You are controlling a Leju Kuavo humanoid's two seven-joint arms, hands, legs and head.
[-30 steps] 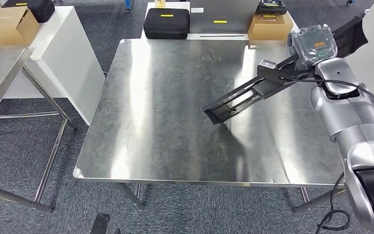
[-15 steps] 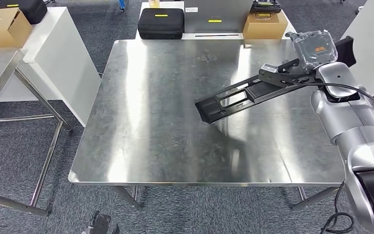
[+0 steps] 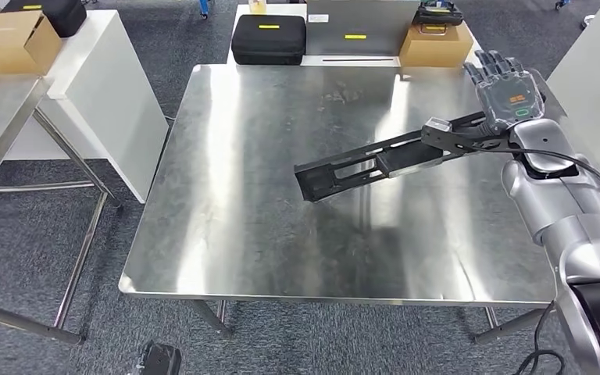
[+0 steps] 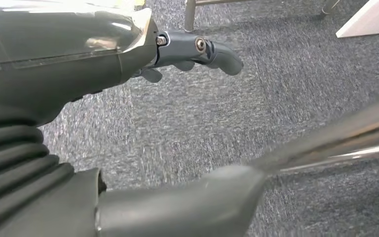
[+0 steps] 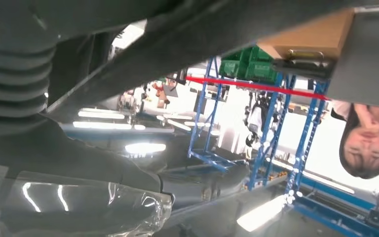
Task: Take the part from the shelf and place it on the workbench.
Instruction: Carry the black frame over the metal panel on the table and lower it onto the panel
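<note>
Black slotted part [image 3: 375,162], long and flat, held over the steel workbench [image 3: 242,203].
Its long axis runs from the right hand [image 3: 508,98], which grips its near end with fingers extended, toward the workbench's middle, free end tilted down; left hand [image 4: 103,64] hangs loosely uncurled, holding nothing.

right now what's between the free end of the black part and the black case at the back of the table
Bare steel tabletop, seen in the head view. The black part in the right hand and the black case have nothing between them.

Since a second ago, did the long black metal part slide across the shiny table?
No. The long black metal part, held by the right hand, swung its free end leftward, toward the shiny steel table's left edge.
</note>
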